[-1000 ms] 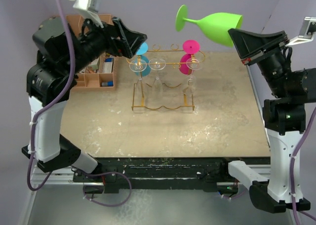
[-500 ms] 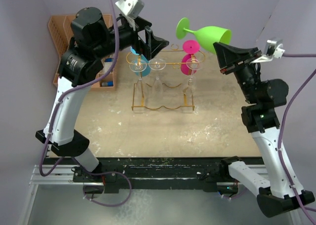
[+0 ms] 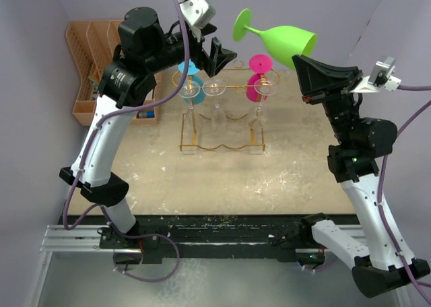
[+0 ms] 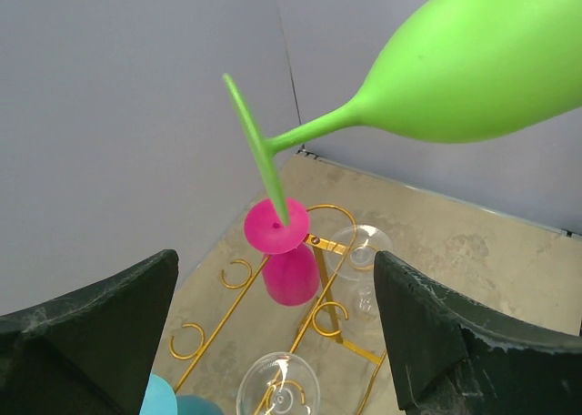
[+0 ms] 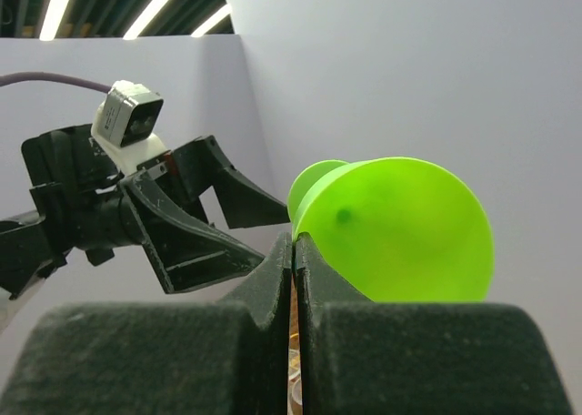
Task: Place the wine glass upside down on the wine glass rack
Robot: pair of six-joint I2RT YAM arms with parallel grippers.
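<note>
I judge the task as about half done. The wine glass (image 3: 279, 38) is high in the air, lying on its side above and behind the wine glass rack (image 3: 236, 87), and not yet hung on it. My right tool (image 3: 300, 59) pinches its rim. My left tool (image 3: 225, 54) is spread wide near the foot and holds nothing. The left wrist view shows the foot (image 4: 259, 151) ahead of my spread fingers (image 4: 100, 324), in line with the pink glass (image 4: 289, 271). The right wrist view shows the pinch itself.
</note>
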